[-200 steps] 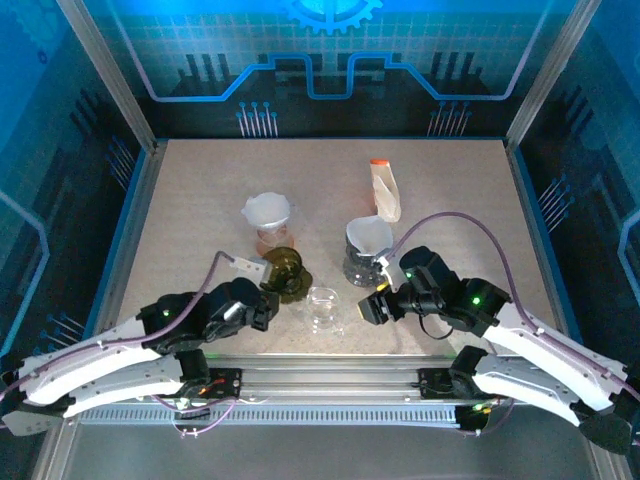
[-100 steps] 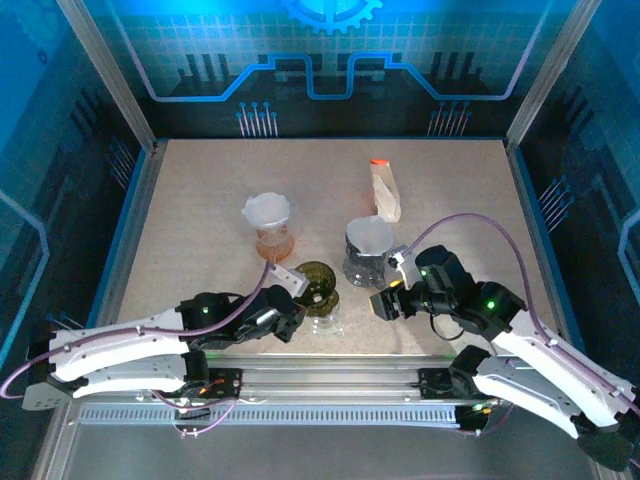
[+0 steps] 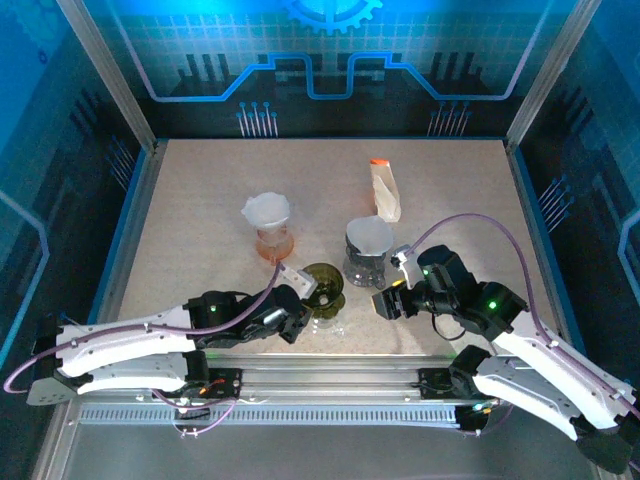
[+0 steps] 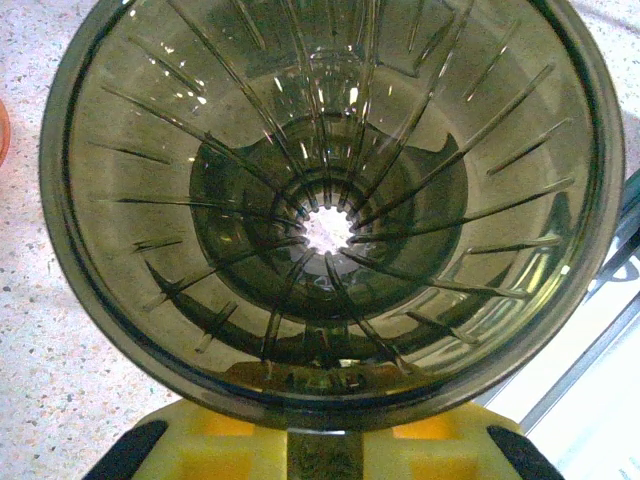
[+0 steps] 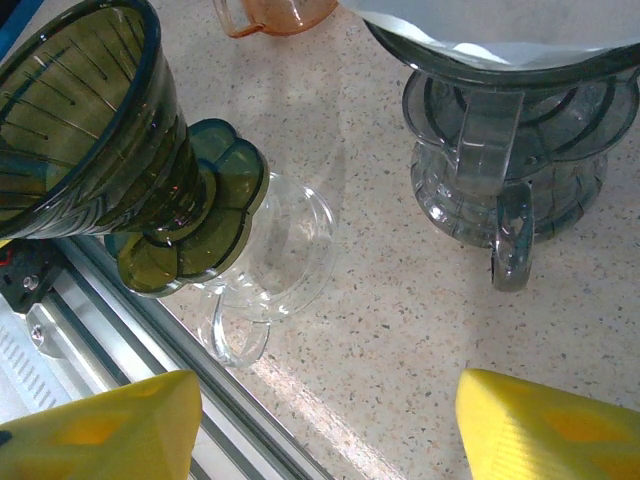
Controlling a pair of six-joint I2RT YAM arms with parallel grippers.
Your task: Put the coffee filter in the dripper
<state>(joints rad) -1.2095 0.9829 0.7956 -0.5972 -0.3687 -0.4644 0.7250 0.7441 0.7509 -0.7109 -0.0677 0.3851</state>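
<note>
My left gripper (image 3: 300,303) is shut on the olive-green ribbed dripper (image 3: 323,285), gripping its handle between the yellow fingers (image 4: 210,450). The dripper's empty funnel (image 4: 330,200) faces the left wrist camera. In the right wrist view the green dripper (image 5: 95,140) hangs tilted, its scalloped base (image 5: 190,225) over the rim of a clear glass cup (image 5: 275,255). A white coffee filter (image 3: 369,236) sits in a grey glass dripper (image 5: 505,165). Another white filter (image 3: 267,211) sits in an orange dripper (image 3: 270,240). My right gripper (image 3: 388,302) stands open, with bare table between its fingers (image 5: 545,430).
A pack of filters with an orange top (image 3: 384,190) lies at the back right. The clear cup (image 3: 327,318) stands close to the table's front rail (image 5: 110,330). Blue-lit walls and metal posts fence the table.
My left arm has carried the green dripper to the right, from beside the orange dripper to above the clear cup. The right gripper has shifted slightly right and back.
</note>
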